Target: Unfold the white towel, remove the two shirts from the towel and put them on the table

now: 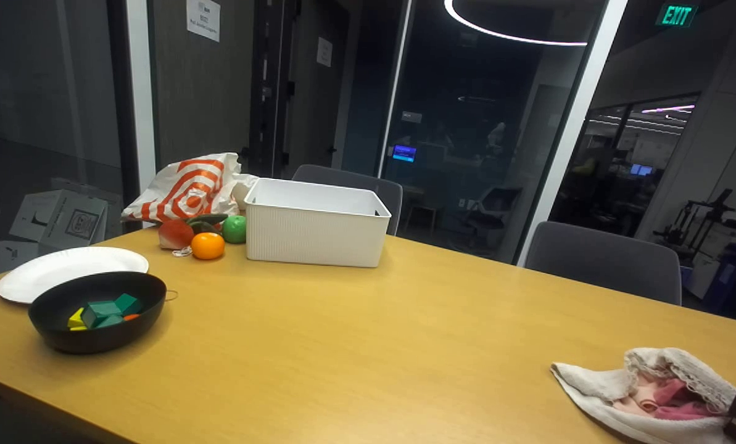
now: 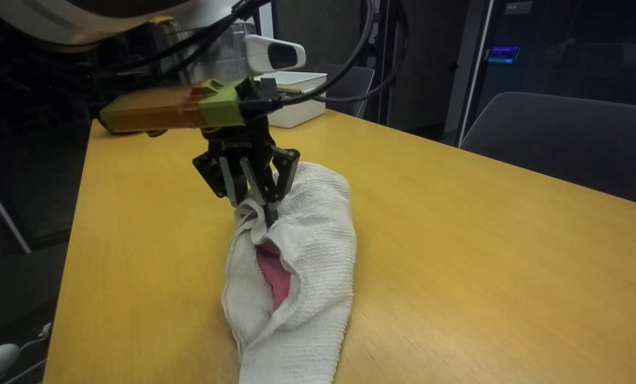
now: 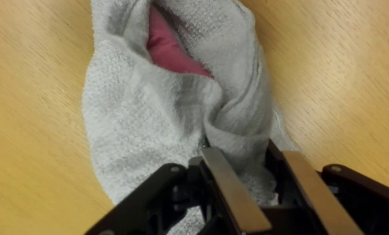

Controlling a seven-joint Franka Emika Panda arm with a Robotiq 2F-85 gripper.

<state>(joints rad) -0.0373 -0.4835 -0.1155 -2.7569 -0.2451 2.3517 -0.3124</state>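
The white towel (image 2: 318,256) lies bunched on the table. In an exterior view its open side shows a pale pink shirt (image 1: 634,399) and a deeper pink shirt (image 1: 682,404) inside its folds. A deeper pink patch of shirt (image 2: 275,274) shows through a gap in the towel, and the patch also shows in the wrist view (image 3: 171,52). My gripper (image 2: 255,213) points down into the towel. In the wrist view the fingers (image 3: 236,147) are partly closed, with a fold of towel filling the space between them. The fingertips are partly hidden by cloth.
A white bin (image 1: 315,234) stands toward the far end of the table (image 1: 368,345). Toy fruit (image 1: 207,245), a plastic bag (image 1: 189,188), a white plate (image 1: 71,265) and a black bowl (image 1: 99,314) with blocks are to the left of it in an exterior view. Chairs (image 1: 602,259) stand along one edge.
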